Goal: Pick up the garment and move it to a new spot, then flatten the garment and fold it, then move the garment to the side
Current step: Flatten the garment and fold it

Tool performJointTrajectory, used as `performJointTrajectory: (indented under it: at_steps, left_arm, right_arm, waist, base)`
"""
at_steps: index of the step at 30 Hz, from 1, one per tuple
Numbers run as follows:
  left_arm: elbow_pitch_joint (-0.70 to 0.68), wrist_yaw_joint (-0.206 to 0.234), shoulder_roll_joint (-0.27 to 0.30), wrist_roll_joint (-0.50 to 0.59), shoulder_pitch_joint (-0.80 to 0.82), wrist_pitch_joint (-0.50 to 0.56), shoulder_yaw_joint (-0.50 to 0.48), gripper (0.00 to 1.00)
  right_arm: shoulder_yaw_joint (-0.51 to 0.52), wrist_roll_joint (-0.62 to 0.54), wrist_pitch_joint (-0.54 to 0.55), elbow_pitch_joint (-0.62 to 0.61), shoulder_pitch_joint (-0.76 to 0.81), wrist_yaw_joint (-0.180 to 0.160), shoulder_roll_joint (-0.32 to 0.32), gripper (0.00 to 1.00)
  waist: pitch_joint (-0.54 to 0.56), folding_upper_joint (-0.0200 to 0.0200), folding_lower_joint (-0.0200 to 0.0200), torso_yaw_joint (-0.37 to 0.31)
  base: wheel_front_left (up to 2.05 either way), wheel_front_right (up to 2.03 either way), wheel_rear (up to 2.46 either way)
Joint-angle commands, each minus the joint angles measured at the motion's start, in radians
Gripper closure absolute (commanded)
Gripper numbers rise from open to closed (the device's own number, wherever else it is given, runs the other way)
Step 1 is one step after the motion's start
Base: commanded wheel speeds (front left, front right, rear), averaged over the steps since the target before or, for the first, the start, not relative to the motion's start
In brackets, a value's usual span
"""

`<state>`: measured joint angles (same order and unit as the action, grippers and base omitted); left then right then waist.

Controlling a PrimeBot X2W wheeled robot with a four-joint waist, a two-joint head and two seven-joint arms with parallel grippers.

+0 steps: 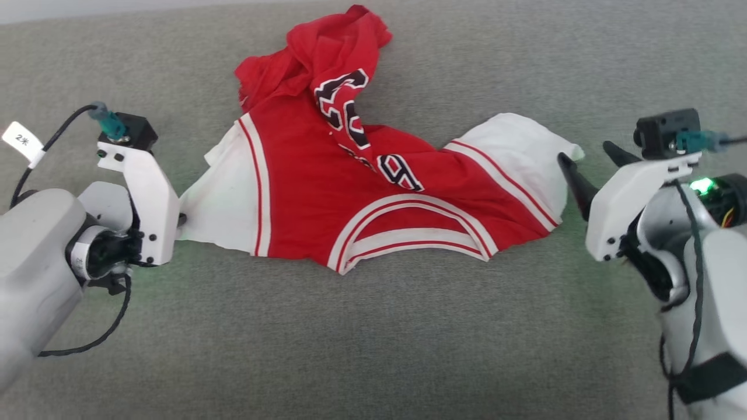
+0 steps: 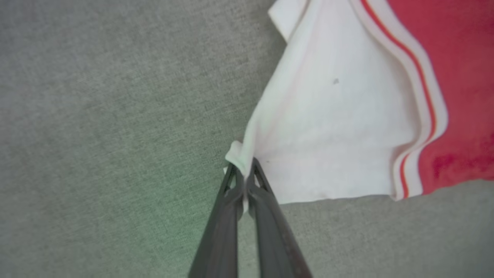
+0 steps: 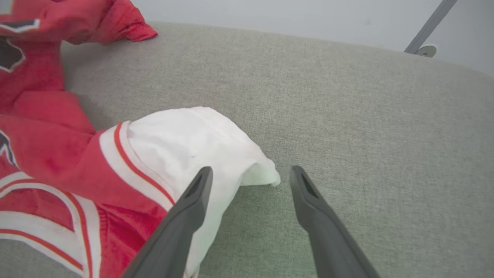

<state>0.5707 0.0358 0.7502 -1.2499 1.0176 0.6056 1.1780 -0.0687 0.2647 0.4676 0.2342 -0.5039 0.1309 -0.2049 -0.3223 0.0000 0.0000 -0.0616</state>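
The left arm [image 1: 35, 256] is seen at the near left of the head view. Its forearm is angled inward and its wrist turned, so that the left jaws are aimed mostly downward, low over the grey fabric counter [image 1: 373, 350]. The right arm [image 1: 700, 274] is held at the near right with its wrist raised, and the right jaws are pointed down and inward.

The garment [image 1: 327, 198] is spread between the two arms, collar [image 1: 408, 233] nearest the robot. Its left sleeve [image 1: 224, 192] is drawn out toward the left jaws. In the head view the fingertips are masked by the white camera bracket [image 1: 149, 198]. In the left wrist view the dark fingers [image 2: 266, 200] are seen pressed together, with a small fold of the white sleeve's corner [image 2: 237, 156] pinched between them.

The right jaws are spread wide and nothing is held in them. In the right wrist view the tip of the right sleeve [image 3: 185, 139] lies between the two fingers [image 3: 308, 200], one finger overlapping the white cloth. Whether the cloth is touched cannot be told.

Farther off, the red body is bunched and twisted into a heap [image 1: 327, 52], with the black numerals [image 1: 344, 99] folded across it. Beyond the counter's far edge, a pale wall and a slanted metal strut [image 3: 428, 29] are shown in the right wrist view.
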Motion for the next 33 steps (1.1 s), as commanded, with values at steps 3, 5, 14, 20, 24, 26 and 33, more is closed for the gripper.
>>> performJointTrajectory:
  at_steps: [3,5,14,20,24,26,33]
  left_arm:
    - [0.007,-0.006,-0.013,0.006,-0.005,-0.004,0.009,1.0]
    - [0.012,-0.01,-0.02,0.006,-0.002,-0.006,0.009,1.0]
    - [0.048,-0.025,-0.054,-0.001,0.007,-0.027,0.001,1.0]
    - [0.08,-0.032,-0.064,-0.008,0.03,-0.041,-0.015,1.0]
    - [0.081,-0.035,-0.061,-0.02,0.057,-0.041,-0.034,1.0]
    - [0.07,-0.028,-0.049,-0.026,0.084,-0.033,-0.048,1.0]
    - [-0.002,-0.012,-0.018,-0.045,0.162,-0.008,-0.098,1.0]
  right_arm:
    - [-0.035,0.042,0.079,0.069,-0.054,0.0,-0.038,0.0]
    - [-0.07,0.066,0.119,0.105,-0.084,-0.001,-0.068,0.0]
    - [-0.23,0.197,0.304,0.334,-0.211,0.0,-0.096,0.53]
    - [-0.266,0.278,0.317,0.383,-0.293,0.0,-0.132,1.0]
    - [-0.266,0.336,0.32,0.353,-0.323,0.0,-0.138,1.0]
    - [-0.265,0.399,0.326,0.301,-0.332,0.0,-0.156,1.0]
    - [-0.233,0.48,0.339,0.183,-0.363,0.0,-0.189,1.0]
  waist:
    - [-0.009,0.0,0.0,0.028]
    - [-0.014,0.0,0.0,0.037]
    - [-0.034,0.0,0.0,0.058]
    - [-0.023,0.0,0.0,0.069]
    - [-0.003,0.0,0.0,0.07]
    - [0.022,0.0,0.0,0.069]
    - [0.071,0.0,0.0,0.066]
  base:
    - [0.0,0.0,0.0]
    - [0.0,0.0,0.0]
    - [0.0,0.0,0.0]
    - [0.0,0.0,0.0]
    - [0.0,0.0,0.0]
    - [0.0,0.0,0.0]
    - [0.0,0.0,0.0]
